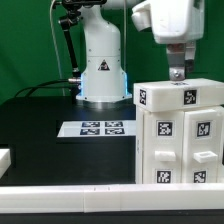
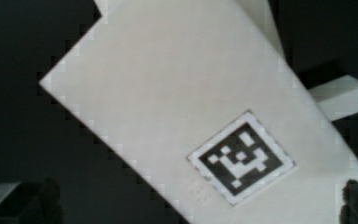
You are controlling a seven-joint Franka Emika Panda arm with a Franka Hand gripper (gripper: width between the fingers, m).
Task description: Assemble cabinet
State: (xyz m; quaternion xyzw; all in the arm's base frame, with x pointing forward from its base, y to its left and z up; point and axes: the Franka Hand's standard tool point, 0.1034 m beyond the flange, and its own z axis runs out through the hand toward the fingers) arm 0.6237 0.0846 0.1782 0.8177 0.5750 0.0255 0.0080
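The cabinet (image 1: 180,135) is a large white box at the exterior view's right, with several black-and-white marker tags on its top and front blocks. My gripper (image 1: 178,72) hangs just above the cabinet's top, near its back edge. In the wrist view the cabinet's white top panel (image 2: 158,90) fills most of the picture, with one marker tag (image 2: 243,158) on it. The gripper (image 2: 197,205) is open and empty. Its dark fingers (image 2: 34,200) stand far apart at the two sides, with the panel below them.
The marker board (image 1: 100,128) lies flat on the black table in front of the arm's base (image 1: 103,75). A long white bar (image 1: 90,200) runs along the front edge. A small white piece (image 1: 5,158) lies at the exterior view's left.
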